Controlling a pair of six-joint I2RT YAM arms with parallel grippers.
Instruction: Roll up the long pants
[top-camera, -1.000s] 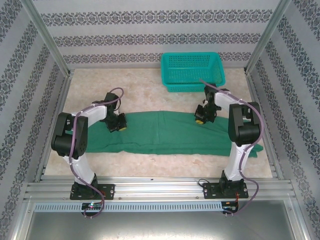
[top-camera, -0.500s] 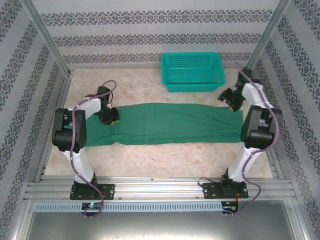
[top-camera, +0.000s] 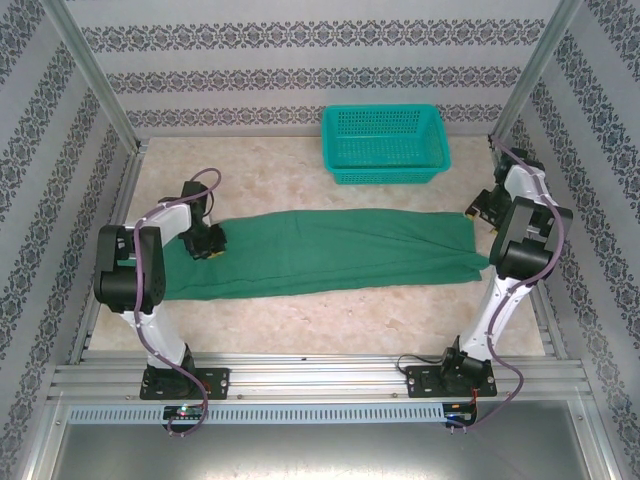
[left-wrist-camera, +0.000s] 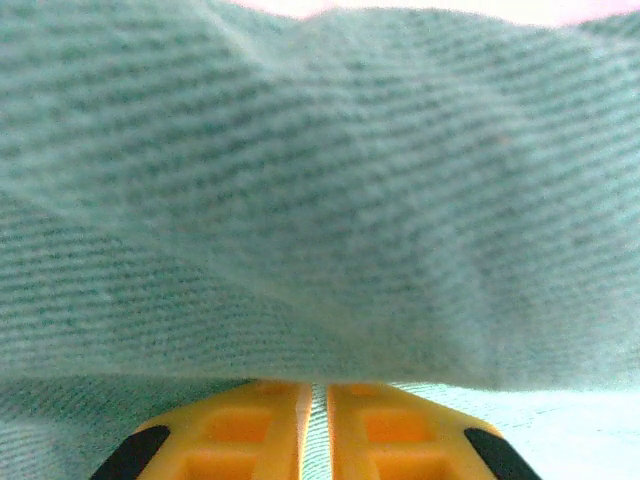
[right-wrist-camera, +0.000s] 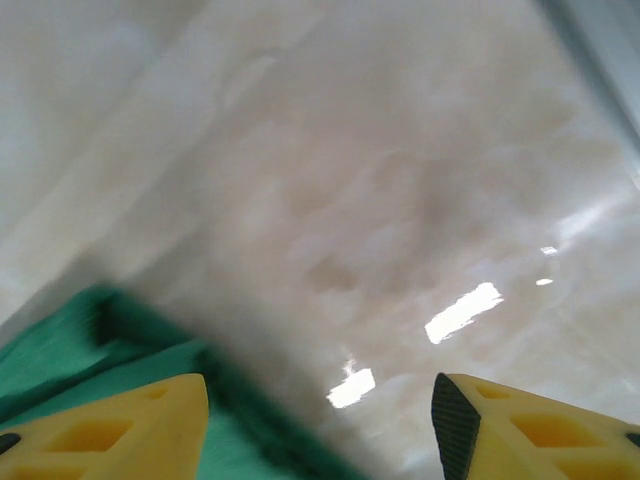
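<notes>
The long pants (top-camera: 320, 250) lie stretched out flat in a long green band across the marble-patterned tabletop (top-camera: 300, 320), spanning the stretch between the two sets of fingers. The left gripper (top-camera: 208, 243) sits on the end of the band. From the left wrist, its yellow fingers (left-wrist-camera: 270, 420) are pressed almost together, with a thin sliver of fabric between them. The ribbed green cloth (left-wrist-camera: 320, 200) bulges up directly ahead of the tips.

The right gripper (top-camera: 478, 212) hangs just past the opposite end of the pants. From the right wrist, its fingers (right-wrist-camera: 110, 420) stand wide apart with nothing between them. The blurred cloth edge (right-wrist-camera: 60, 350) lies under and just ahead of one tip, and bare glossy tabletop (right-wrist-camera: 350, 180) lies ahead of the other.

A teal mesh basket (top-camera: 385, 140) stands beyond the pants, nearer the right fingers than the left.
</notes>
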